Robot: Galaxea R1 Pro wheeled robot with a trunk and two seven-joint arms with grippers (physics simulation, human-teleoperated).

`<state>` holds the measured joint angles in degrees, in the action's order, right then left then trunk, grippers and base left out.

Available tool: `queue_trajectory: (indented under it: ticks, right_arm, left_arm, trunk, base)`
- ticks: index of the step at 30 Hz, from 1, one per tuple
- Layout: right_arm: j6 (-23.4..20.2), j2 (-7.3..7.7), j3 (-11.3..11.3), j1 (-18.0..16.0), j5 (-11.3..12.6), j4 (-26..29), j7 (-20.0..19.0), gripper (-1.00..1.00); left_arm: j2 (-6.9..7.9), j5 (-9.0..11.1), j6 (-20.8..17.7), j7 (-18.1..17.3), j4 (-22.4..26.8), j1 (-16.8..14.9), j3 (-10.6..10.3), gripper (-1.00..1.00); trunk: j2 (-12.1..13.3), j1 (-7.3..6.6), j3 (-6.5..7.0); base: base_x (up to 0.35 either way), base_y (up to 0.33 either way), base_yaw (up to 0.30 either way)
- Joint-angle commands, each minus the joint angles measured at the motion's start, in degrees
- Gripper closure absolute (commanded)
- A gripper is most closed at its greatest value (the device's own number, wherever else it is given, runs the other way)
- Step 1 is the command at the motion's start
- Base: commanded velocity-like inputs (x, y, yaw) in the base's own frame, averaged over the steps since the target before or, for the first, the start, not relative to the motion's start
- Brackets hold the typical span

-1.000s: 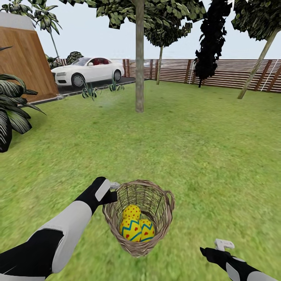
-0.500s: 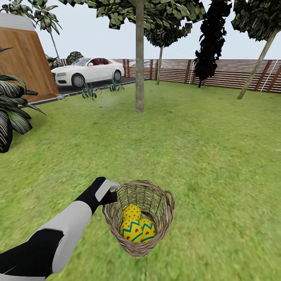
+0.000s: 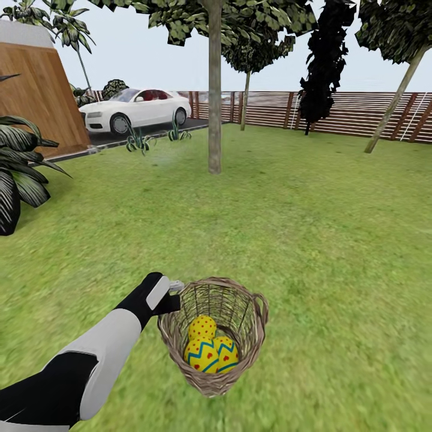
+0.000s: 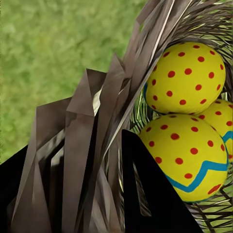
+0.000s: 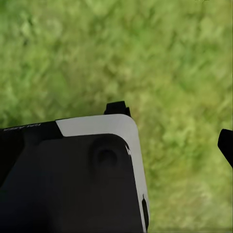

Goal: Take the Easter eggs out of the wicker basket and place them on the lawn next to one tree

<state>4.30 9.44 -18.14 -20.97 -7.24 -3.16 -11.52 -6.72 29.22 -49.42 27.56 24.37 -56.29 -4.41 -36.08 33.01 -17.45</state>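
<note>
Three Easter eggs [image 3: 209, 349] lie in one wicker basket [image 3: 252, 327], its rim gripped by the left claw [image 3: 173, 292].

Three Easter eggs [image 3: 209, 345] lie in the wicker basket [image 3: 249, 315] held above the lawn [image 3: 312, 240], tree [image 3: 214, 120] beyond.

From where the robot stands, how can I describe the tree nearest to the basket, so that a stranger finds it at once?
Look across the lawn toward the white car. Straight beyond the wicker basket stands the tree, alone in open grass. Its thick, upright grey-brown trunk sets it apart from the leaning tree by the fence.
</note>
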Motion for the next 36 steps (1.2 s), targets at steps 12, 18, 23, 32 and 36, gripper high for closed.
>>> queue_trajectory:
  ticks: [12,18,23,32,36]
  right_arm:
    - [0.5,-0.33,-0.5,-0.1,-0.7,-0.3,0.0,-1.0]
    - [-0.1,-0.36,-0.5,-0.1,-0.6,-0.3,-0.1,-1.0]
    - [0.0,-0.39,-0.5,-0.1,-0.7,-0.4,0.0,-1.0]
    - [0.1,-0.43,-0.4,-0.1,-0.8,-0.5,0.0,-1.0]
    - [0.2,-0.39,-0.5,-0.1,-0.8,-0.4,0.0,-1.0]
  left_arm:
    - [0.04,1.1,0.1,0.5,0.1,0.0,-0.3,1.0]
    - [0.04,1.1,0.1,0.5,-0.1,0.0,-0.3,1.0]
    - [0.04,1.1,0.1,0.5,-0.1,0.0,-0.3,1.0]
    - [0.06,1.1,0.1,0.5,-0.1,0.0,-0.3,1.0]
    - [0.04,1.1,0.1,0.5,-0.1,0.0,-0.3,1.0]
  trunk:
    - [4.8,-2.63,2.08]
    - [7.2,-3.94,3.16]
    - [9.2,-5.04,4.06]
    - [12.8,-7.02,5.67]
    - [13.2,-7.23,5.85]
  base:
    - [0.0,0.0,0.0]
    - [0.0,0.0,0.025]
    - [0.0,0.0,0.276]
    - [0.0,0.0,0.118]
    - [0.0,0.0,0.262]
